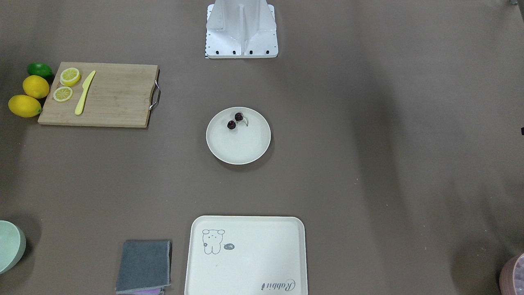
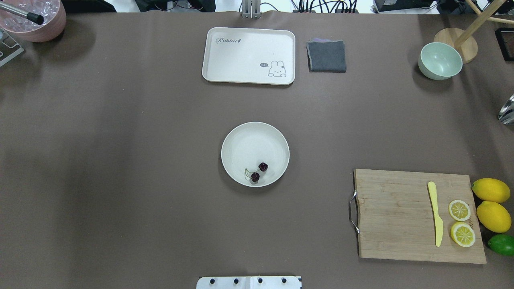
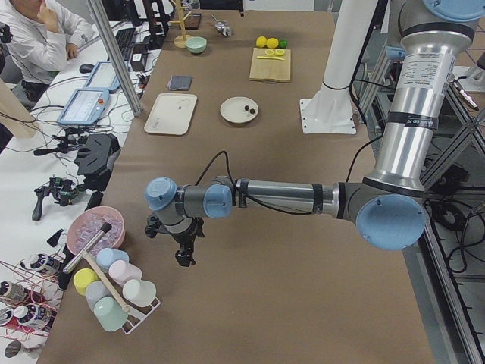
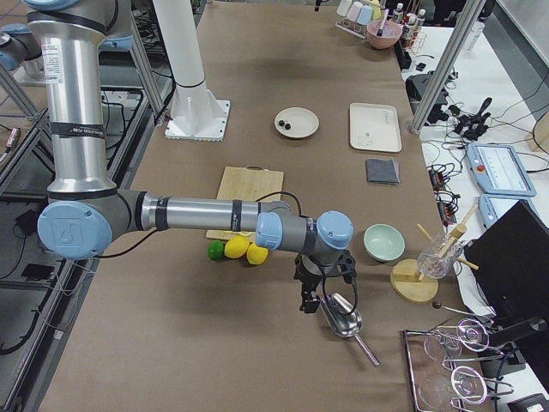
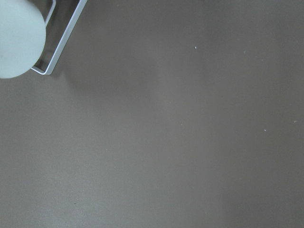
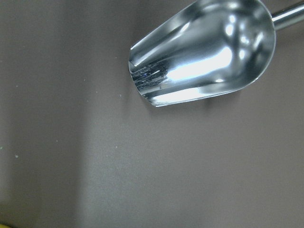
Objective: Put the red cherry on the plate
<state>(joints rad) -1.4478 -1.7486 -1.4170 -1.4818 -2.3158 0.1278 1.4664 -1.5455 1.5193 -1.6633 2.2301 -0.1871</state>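
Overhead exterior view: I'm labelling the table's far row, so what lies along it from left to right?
pink tub → cream tray → grey cloth → pale green bowl

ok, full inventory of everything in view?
cherry: 1 pair, dark red, on plate, robot-side part
plate: 1, cream, table centre
tray: 1, cream, far edge
cloth: 1, grey, beside tray
bowl: 1, pale green, far right
board: 1, wood, right
knife: 1, yellow, on board
slices: 2, yellow, on board
lemons: 2, yellow, beside board
lime: 1, green, beside lemons
scoop: 1, steel, right end
pink bowl: 1, far left corner
cup rack: 1, pastel cups, left end
left arm: silver-blue, left end
right arm: silver-blue, right end
left pincer: black, near rack, state unclear
right pincer: black, above scoop, state unclear
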